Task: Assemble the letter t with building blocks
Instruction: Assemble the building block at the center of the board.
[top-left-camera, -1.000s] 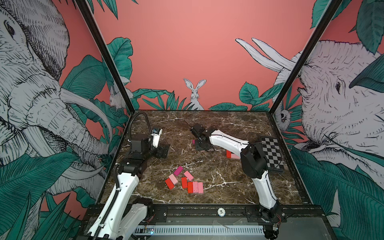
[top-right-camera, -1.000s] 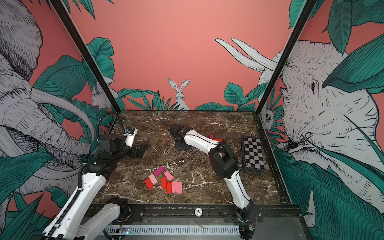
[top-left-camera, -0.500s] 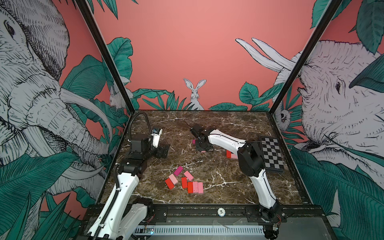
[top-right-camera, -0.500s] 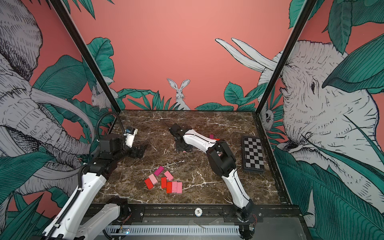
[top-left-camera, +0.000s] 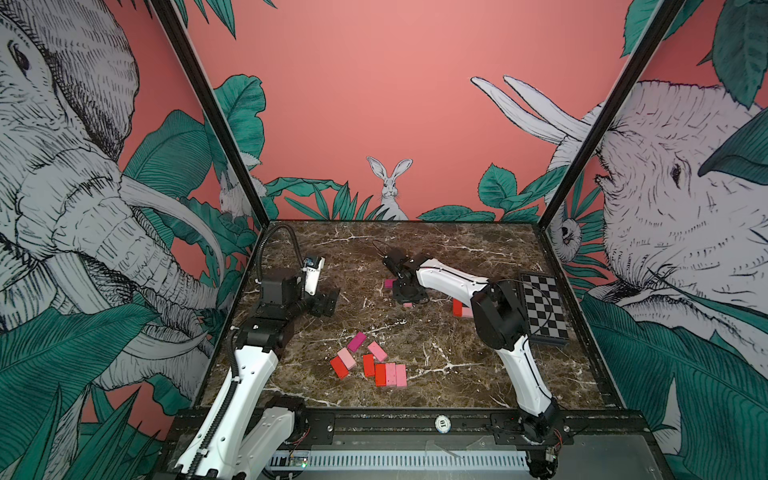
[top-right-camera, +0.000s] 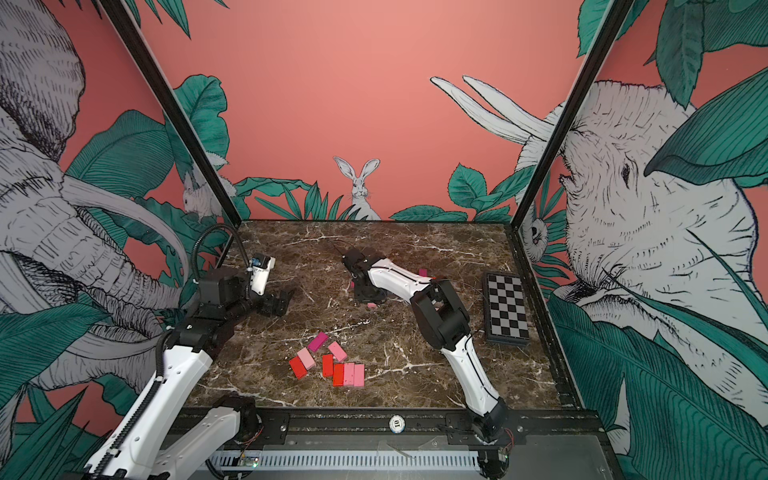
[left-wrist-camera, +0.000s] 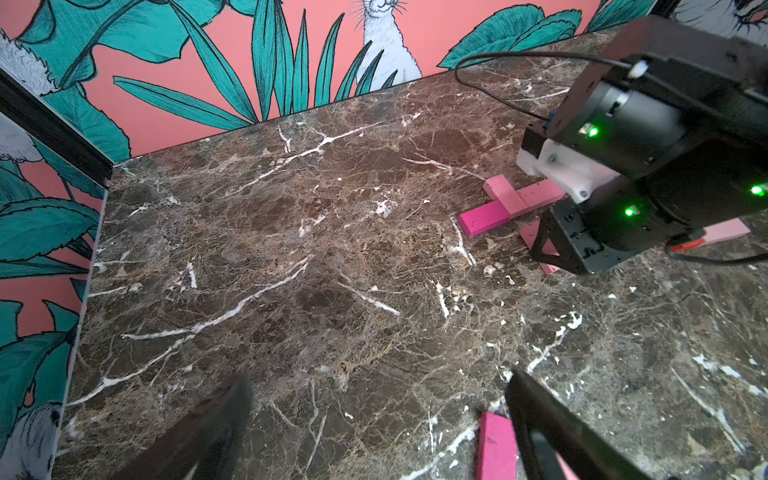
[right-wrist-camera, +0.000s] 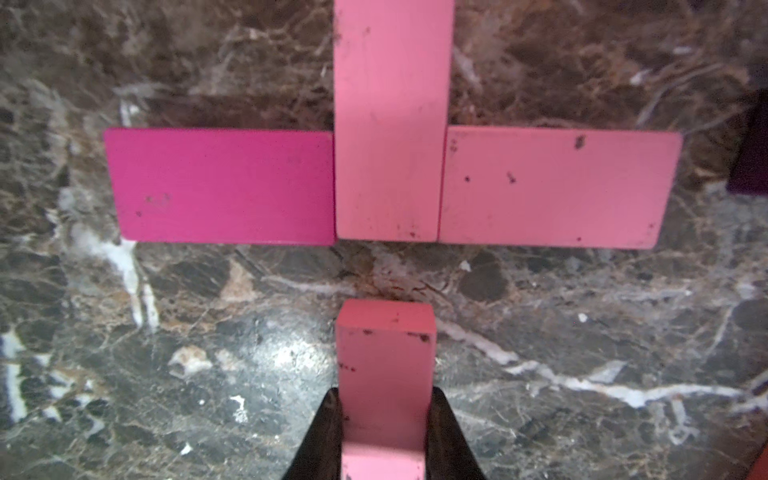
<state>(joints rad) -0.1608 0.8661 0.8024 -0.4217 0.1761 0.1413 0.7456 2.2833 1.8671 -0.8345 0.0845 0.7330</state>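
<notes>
1. A brown marble-look surface (top-left-camera: 457, 332), veined white, is shown.
2. Building blocks (top-left-camera: 380, 374), flat matte rectangles in red and pink, are scattered near its front.
3. Farther back, a magenta block (right-wrist-camera: 220, 187) and a pink block (right-wrist-camera: 557, 187) are butted against a pink stem block (right-wrist-camera: 392, 124).
4. A fourth block (right-wrist-camera: 385, 357), pink, is clamped in the right pincer (right-wrist-camera: 384, 401), just short of the stem.
5. The left pincer (left-wrist-camera: 374, 415) is spread wide.

8 flat red, pink and magenta rectangular blocks (top-right-camera: 338, 374) lie clustered on the brown marble table (top-right-camera: 415, 365), well apart from the black-and-white checkerboard plate (top-right-camera: 505, 309)
</notes>
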